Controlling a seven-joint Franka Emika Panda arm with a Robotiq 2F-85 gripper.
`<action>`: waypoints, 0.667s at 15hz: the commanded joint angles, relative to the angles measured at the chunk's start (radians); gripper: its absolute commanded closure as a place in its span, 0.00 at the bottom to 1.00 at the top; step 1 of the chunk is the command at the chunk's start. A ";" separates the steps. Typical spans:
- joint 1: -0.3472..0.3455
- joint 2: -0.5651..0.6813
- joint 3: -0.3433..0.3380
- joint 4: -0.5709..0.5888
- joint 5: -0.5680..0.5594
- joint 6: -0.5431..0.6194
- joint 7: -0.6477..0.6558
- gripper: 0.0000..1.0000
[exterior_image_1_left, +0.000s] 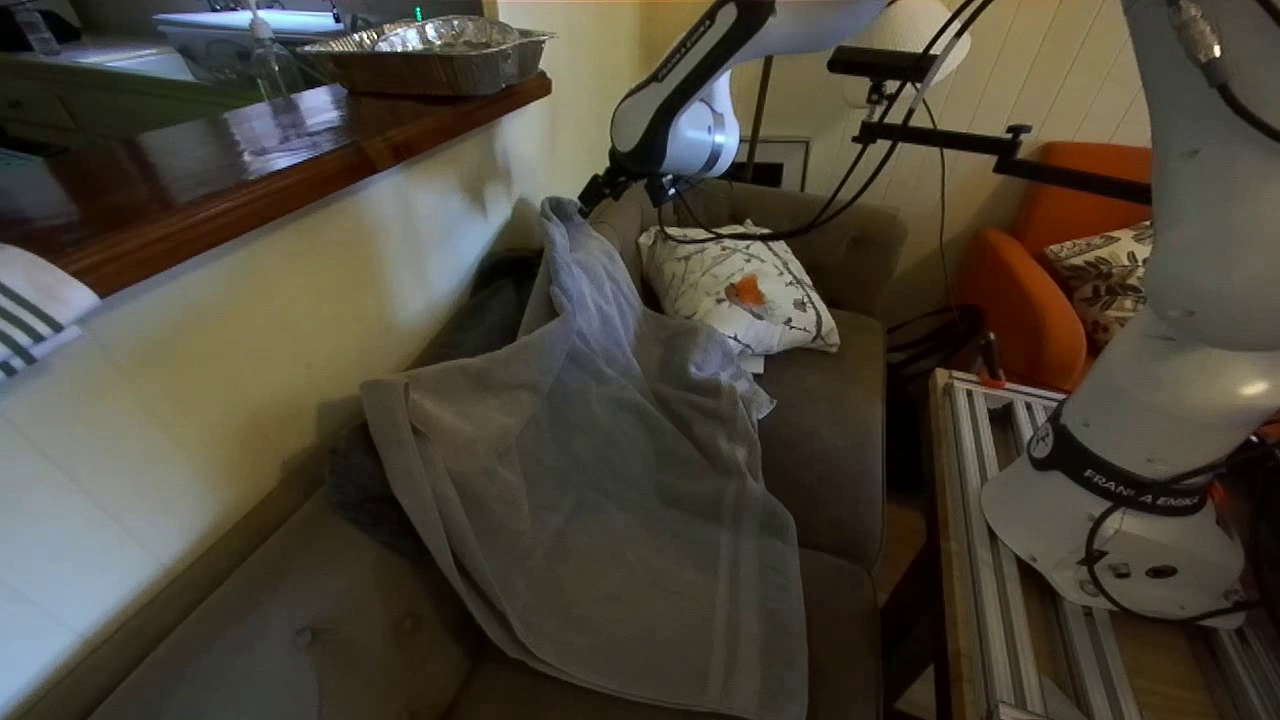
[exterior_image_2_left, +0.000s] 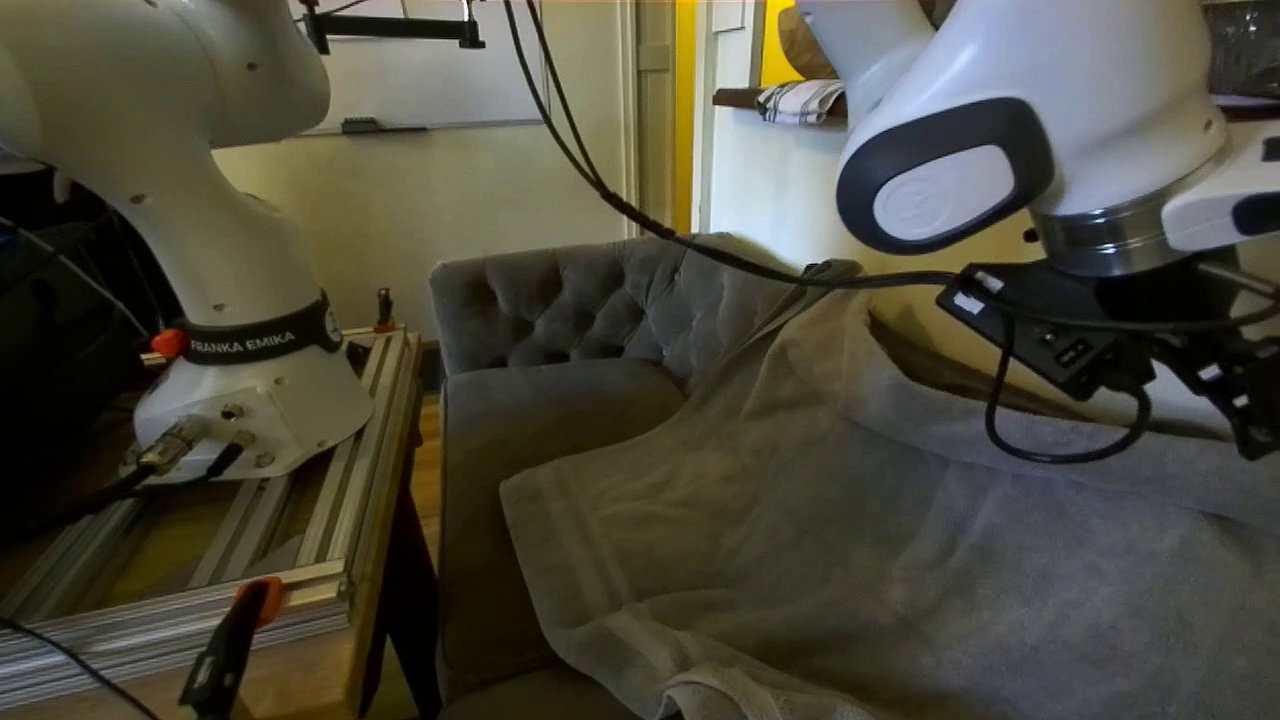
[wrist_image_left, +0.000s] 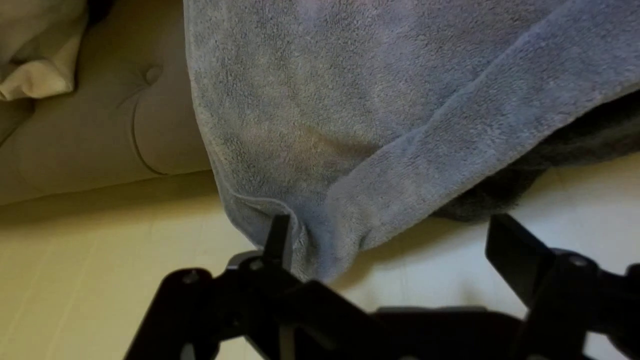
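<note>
A large grey towel (exterior_image_1_left: 620, 480) is spread over the sofa (exterior_image_1_left: 825, 440), its upper end rising to a narrow peak. The towel also shows in an exterior view (exterior_image_2_left: 900, 530) and in the wrist view (wrist_image_left: 360, 85). My gripper (exterior_image_1_left: 592, 195) is at that peak beside the wall; in an exterior view the gripper (exterior_image_2_left: 1235, 390) is partly cut off. In the wrist view my gripper (wrist_image_left: 392, 240) has its fingers wide apart. The bunched towel tip lies against or just behind the left finger; I cannot tell whether they touch. The right finger is away from the towel.
A dark cloth (exterior_image_1_left: 490, 310) lies under the towel along the sofa back. A patterned pillow (exterior_image_1_left: 740, 285) sits at the sofa's far end. A wooden ledge (exterior_image_1_left: 370, 150) with a foil tray (exterior_image_1_left: 440, 75) stands above the sofa. An orange chair (exterior_image_1_left: 1030, 280) is behind the robot's table.
</note>
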 joint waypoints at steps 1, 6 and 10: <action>-0.188 -0.132 0.209 -0.247 -0.027 0.150 -0.163 0.00; -0.475 -0.257 0.520 -0.506 -0.065 0.243 -0.226 0.00; -0.555 -0.236 0.622 -0.518 -0.044 0.254 -0.213 0.00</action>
